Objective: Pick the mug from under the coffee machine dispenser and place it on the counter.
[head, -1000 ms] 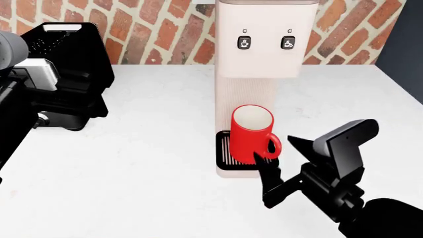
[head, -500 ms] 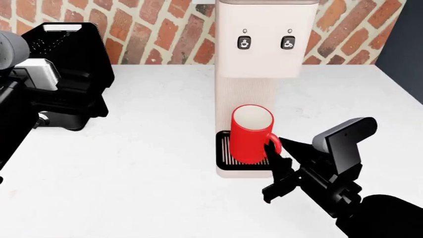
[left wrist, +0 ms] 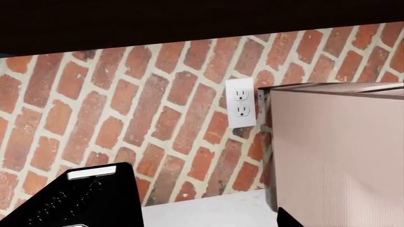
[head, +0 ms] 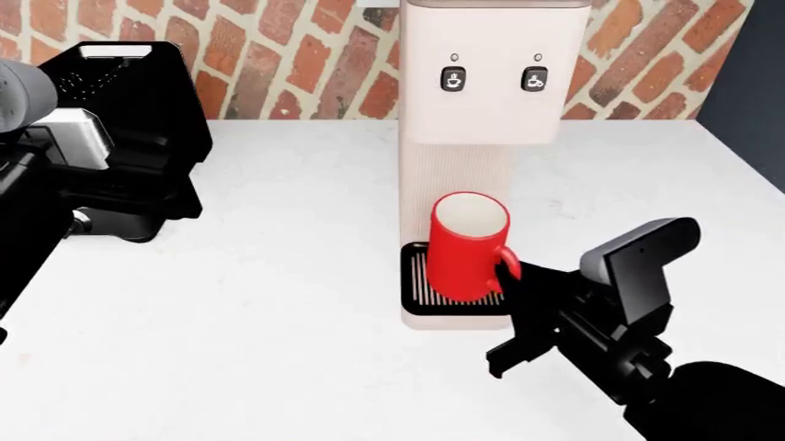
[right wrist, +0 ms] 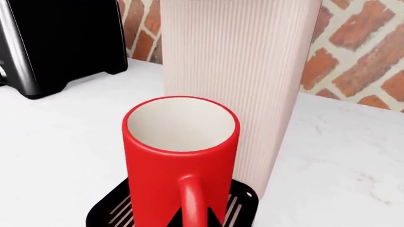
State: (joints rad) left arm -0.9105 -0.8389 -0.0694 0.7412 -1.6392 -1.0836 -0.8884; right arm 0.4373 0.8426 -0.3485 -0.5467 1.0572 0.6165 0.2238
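Mug: one glossy red cylindrical mug [head: 468, 246] with a white inside stands upright, long axis vertical, open mouth up, empty as far as the right wrist view shows.
Handle: its single red loop handle [head: 506, 266] points toward the robot's right side and slightly forward, straight at the right wrist camera [right wrist: 192, 201].
Mug's place: on the black grated drip tray [head: 424, 285] at the foot of the tall cream-white boxy coffee machine [head: 484, 101], under the overhanging head, close against the ribbed column.
Machine: one, with two small black cup-icon buttons [head: 454, 80] on its front.
Right tool: the black right tool [head: 525, 287] reaches in from the right, at the handle; its fingertips sit at the loop, but whether they pinch it or merely flank it cannot be told, since the handle and the arm's own camera housing cover them.
Left tool: the left arm [head: 37, 138] is parked at the left edge of the head view; its tool tip is seen there, but the left wrist view does not show the jaws' state.
Desk: plain white desk [head: 270, 312], backed by a red brick wall [left wrist: 126, 104].
Around: one black boxy toaster [head: 129, 119] stands well apart to the mug's left; one white double wall socket [left wrist: 241, 102] sits on the brick beside the machine's top.
In the way: the machine's head overhangs the mug; the column stands right behind it.
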